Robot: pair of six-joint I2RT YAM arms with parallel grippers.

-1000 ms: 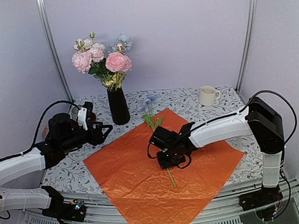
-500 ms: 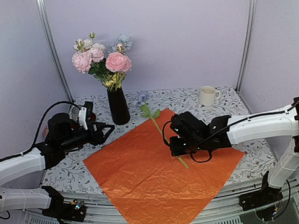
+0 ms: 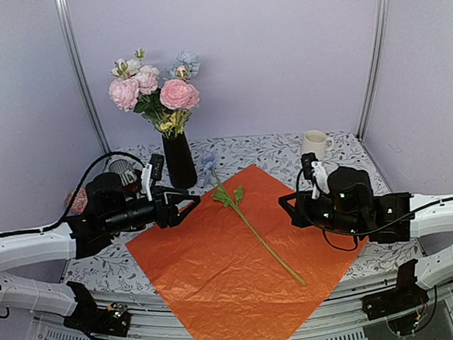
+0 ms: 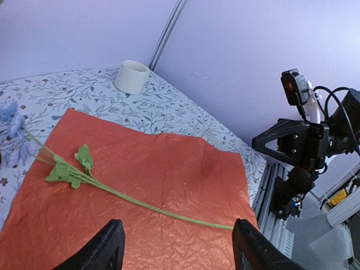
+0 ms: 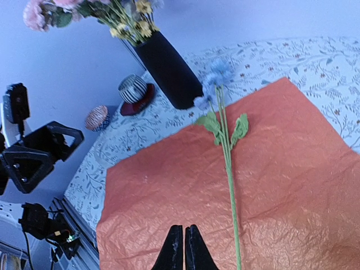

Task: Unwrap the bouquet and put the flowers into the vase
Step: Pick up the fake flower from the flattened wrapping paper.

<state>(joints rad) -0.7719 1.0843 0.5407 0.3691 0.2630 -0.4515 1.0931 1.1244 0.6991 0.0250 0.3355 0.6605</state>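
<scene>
Right claw (image 5: 183,230) pressed together, empty, pulled back | blue flower (image 3: 250,227) released, now lying across orange sheet (image 3: 203,280), head near black vase (image 3: 180,161) | left claw (image 3: 184,207) spread, moved closer | we judge right takes it next.

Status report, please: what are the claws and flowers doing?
Left gripper open, empty. Right gripper shut, empty. One blue green-stemmed flower lies on crumpled orange paper sheet; other flowers stand in tall matte black vase. Nothing blocks it.

surface (image 3: 279,144): pale cloth, grey leaf print
centre: orange sheet (image 3: 217,264), spread flat, near corner overhanging the front edge
back left: black vase (image 3: 179,161), upright; striped cup (image 5: 133,88) on red saucer (image 5: 140,102)
back right: white mug (image 3: 314,144)
</scene>
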